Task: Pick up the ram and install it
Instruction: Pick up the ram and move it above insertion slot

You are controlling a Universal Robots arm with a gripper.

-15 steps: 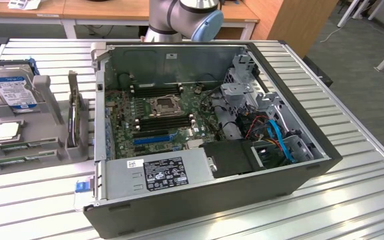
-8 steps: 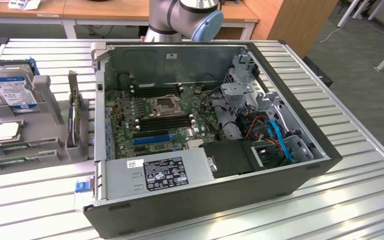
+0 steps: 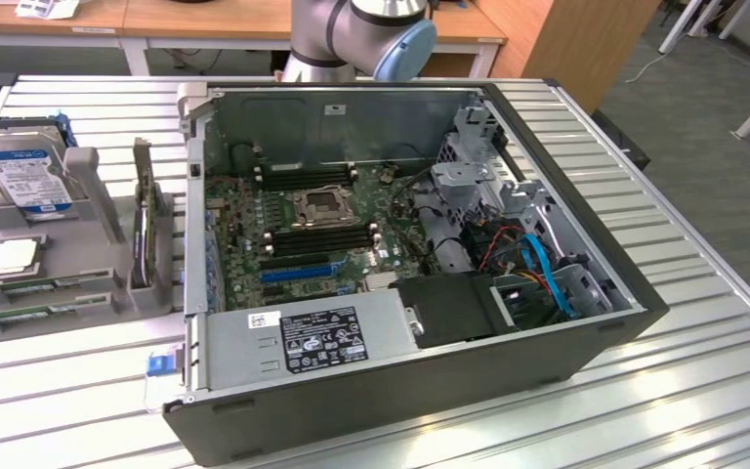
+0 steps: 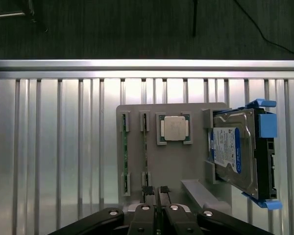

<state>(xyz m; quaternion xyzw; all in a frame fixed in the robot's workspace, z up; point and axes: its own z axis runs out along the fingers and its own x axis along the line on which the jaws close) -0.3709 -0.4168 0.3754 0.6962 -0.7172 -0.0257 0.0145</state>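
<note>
Exterior view: ram sticks (image 3: 23, 285) sat in the gray holder (image 3: 95, 293) at the exterior view's lower left, beside the open PC case (image 3: 414, 410); wrist view: gripper (image 4: 156, 193) was pinched together, empty, at the holder's edge near those sticks.

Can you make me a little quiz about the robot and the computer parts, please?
1. True or false: the hard drive lies inside the computer case.
2. Pick one: what is the gripper closest to? A) the gray holder B) the power supply C) the blue cables
3. Count: how many green ram sticks sit in the gray holder?

Key:
1. False. It stands on its edge in the gray holder.
2. A
3. Two
</note>
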